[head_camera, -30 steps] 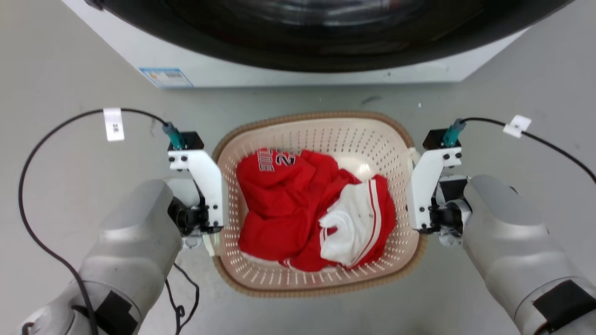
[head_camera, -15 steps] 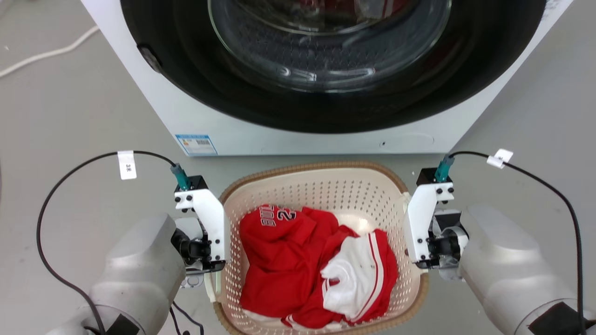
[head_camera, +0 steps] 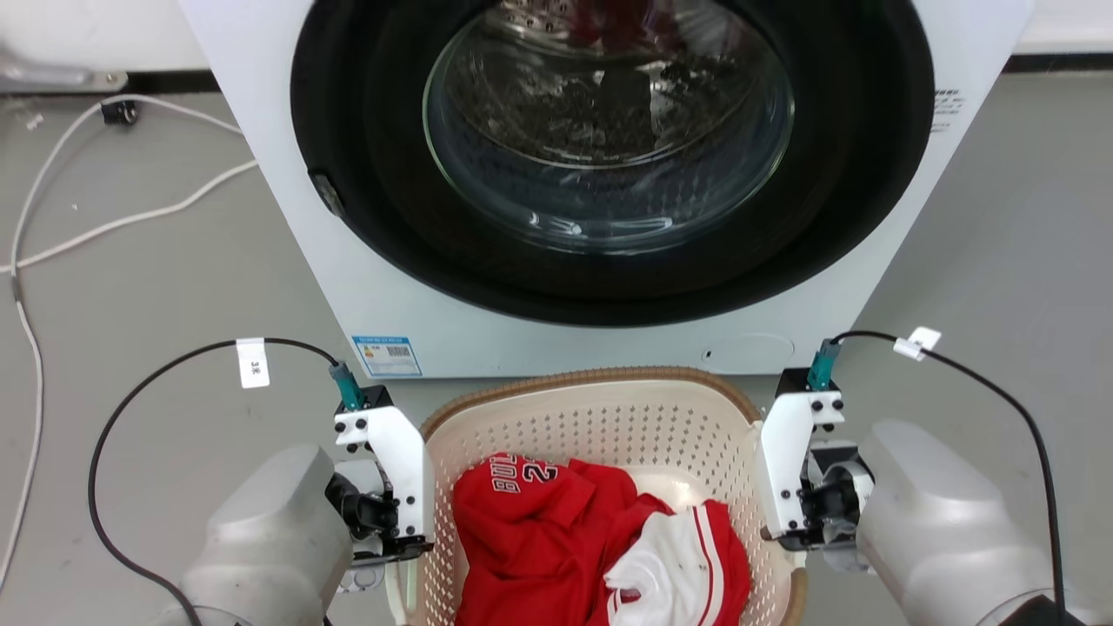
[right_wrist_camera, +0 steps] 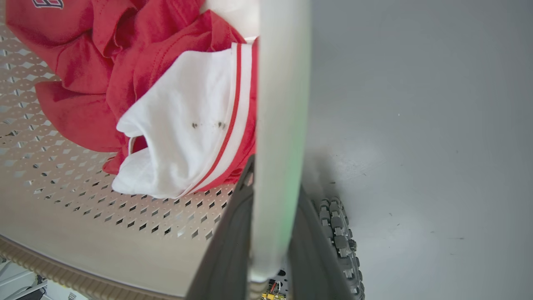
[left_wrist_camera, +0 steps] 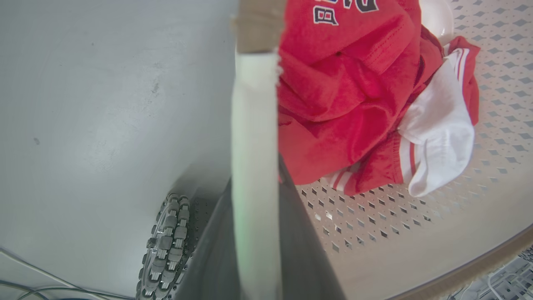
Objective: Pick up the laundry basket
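Left claw point(left_wrist_camera: 255, 175) and right claw point(right_wrist_camera: 277, 179), each clamped on a white side handle point(left_wrist_camera: 254, 125) at 9 and 3 o'clock of the laundry basket point(head_camera: 591, 378), located at 6 o'clock in front of the washing machine point(head_camera: 556, 349); step: lifting, apparently; next: raise both sides evenly so the clothes point(head_camera: 539, 539) do not spill.

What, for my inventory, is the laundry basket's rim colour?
Brown, woven-look rim on the laundry basket; head view shows best.

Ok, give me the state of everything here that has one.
basket: gripped at both side handles, holding clothes.
clothes: crumpled, inside the basket.
washer door: shut.
left claw: shut on the basket's left handle.
right claw: shut on the basket's right handle.
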